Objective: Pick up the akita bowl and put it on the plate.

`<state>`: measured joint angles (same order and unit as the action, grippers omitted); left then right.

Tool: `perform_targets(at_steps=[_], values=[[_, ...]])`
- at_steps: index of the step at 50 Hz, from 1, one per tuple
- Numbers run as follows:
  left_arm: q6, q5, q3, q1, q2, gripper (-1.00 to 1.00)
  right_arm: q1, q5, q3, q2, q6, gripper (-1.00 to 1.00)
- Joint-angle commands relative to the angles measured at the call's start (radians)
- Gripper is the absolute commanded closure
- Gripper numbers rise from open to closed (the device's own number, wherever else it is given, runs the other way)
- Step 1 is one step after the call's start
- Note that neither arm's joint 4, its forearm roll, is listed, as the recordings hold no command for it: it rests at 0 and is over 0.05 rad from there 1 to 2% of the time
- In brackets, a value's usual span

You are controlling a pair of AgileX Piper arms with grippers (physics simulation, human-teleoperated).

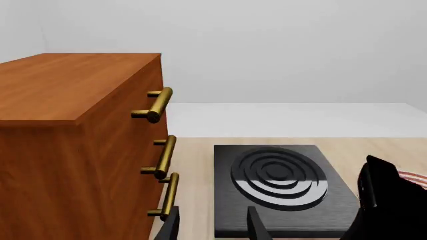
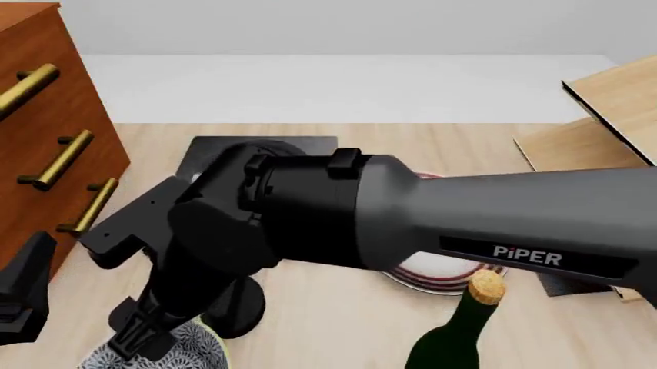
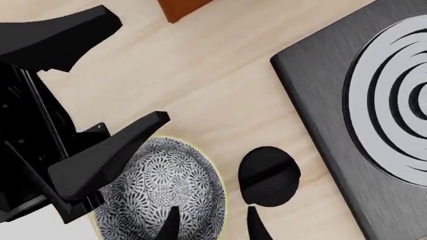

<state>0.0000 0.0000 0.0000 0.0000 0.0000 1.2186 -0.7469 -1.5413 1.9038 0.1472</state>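
Observation:
The akita bowl [image 3: 167, 185], patterned dark blue-grey and white with a pale rim, sits on the wooden table at the near left [image 2: 195, 352]. My right gripper [image 3: 213, 225] is open and hangs over the bowl's edge, one finger above the inside and the other outside the rim. In the front view the right gripper [image 2: 138, 338] points down at the bowl. The plate [image 2: 436, 275], white with red rings, lies mid-table, mostly hidden behind the right arm. My left gripper [image 1: 213, 227] is open and empty, facing the black slab.
A black square slab [image 1: 280, 185] with grey rings lies beyond the bowl. A wooden cabinet [image 2: 41, 131] with brass handles stands at the left. A corked green bottle [image 2: 462, 334] stands near the plate. Light wooden boards [image 2: 605, 115] are at the right.

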Motion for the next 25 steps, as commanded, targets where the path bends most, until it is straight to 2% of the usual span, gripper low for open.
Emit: perform_targets(at_steps=[1, 25], values=[[0.000, 0.000, 0.000, 0.000, 0.000, -1.00, -0.023, 0.031, 0.019, 0.031, -0.009, -1.00], [0.000, 0.000, 0.000, 0.000, 0.000, -1.00, -0.015, 0.107, 0.096, 0.056, 0.023, -1.00]])
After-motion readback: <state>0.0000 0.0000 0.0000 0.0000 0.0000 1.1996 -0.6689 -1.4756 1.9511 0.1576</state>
